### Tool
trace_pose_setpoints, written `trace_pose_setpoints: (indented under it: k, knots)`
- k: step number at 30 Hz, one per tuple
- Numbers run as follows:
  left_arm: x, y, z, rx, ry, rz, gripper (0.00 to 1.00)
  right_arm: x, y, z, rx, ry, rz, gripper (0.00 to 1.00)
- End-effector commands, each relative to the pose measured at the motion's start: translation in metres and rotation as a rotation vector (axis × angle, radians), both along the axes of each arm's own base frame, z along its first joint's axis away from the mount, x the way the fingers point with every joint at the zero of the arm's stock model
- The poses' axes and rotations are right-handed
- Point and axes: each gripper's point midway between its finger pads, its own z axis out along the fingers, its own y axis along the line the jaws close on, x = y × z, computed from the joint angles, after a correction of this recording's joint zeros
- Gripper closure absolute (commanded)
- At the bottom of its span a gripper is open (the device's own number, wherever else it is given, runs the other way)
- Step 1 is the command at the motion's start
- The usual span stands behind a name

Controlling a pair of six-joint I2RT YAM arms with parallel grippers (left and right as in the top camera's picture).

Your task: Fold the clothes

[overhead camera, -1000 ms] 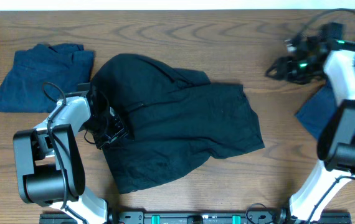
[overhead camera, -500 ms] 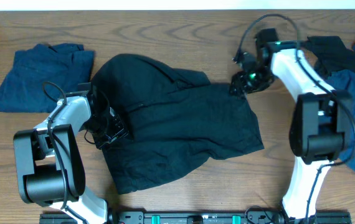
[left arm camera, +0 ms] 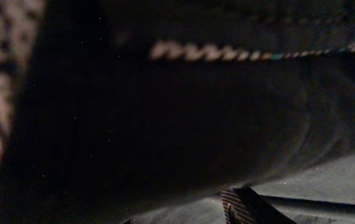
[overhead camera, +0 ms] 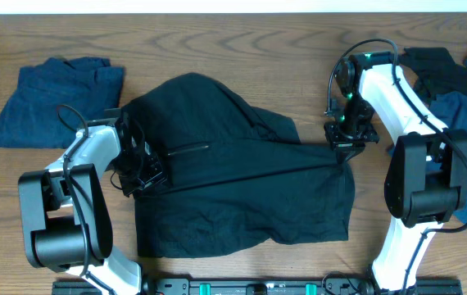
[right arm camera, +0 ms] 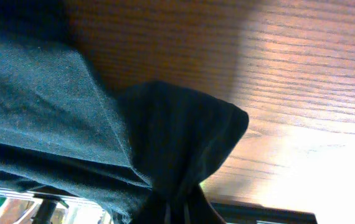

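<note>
The shorts point(overhead camera: 242, 192) lie spread on the table point(overhead camera: 217, 33) between 2 arms. The right gripper point(overhead camera: 344, 152) pinches their right corner, and the left gripper point(overhead camera: 146, 170) sits at their left edge, its hold indiscernible. Risk: a pull may slip the thin right pinch, wrinkling them again.

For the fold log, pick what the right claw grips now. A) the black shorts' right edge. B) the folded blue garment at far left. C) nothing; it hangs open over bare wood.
A: the right claw is shut on a bunched corner of the black shorts, dark cloth pinched in its wrist view.
</note>
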Motion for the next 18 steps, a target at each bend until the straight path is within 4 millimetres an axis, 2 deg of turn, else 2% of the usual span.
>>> trace_pose_setpoints:
  k: [1, 4, 8, 9, 12, 13, 15, 18]
  knots:
    - [-0.007, 0.031, -0.011, 0.161, 0.027, -0.046, 0.53, 0.006, -0.036, 0.002, -0.140, -0.038, 0.022, 0.92]
    - [-0.008, 0.031, -0.011, 0.160, 0.032, -0.047, 0.53, 0.016, -0.035, 0.001, -0.151, -0.093, -0.023, 0.87]
    - [-0.009, 0.031, -0.010, 0.160, 0.037, -0.047, 0.53, 0.036, -0.034, 0.011, -0.146, -0.211, -0.061, 0.82]
    - [-0.009, 0.031, -0.010, 0.160, 0.037, -0.047, 0.53, 0.042, -0.035, 0.014, -0.143, -0.242, -0.067, 0.79]
    - [-0.009, 0.031, -0.010, 0.160, 0.036, -0.047, 0.53, 0.064, -0.032, 0.019, -0.106, -0.350, -0.089, 0.60]
    - [-0.009, 0.031, -0.010, 0.160, 0.036, -0.047, 0.53, 0.070, -0.026, 0.020, -0.074, -0.375, -0.093, 0.52]
    - [-0.009, 0.031, -0.010, 0.159, 0.036, -0.047, 0.53, 0.084, 0.000, 0.019, 0.083, -0.424, -0.027, 0.51]
    - [-0.009, 0.031, -0.010, 0.160, 0.036, -0.047, 0.53, 0.091, 0.040, 0.018, 0.274, -0.452, 0.057, 0.53]
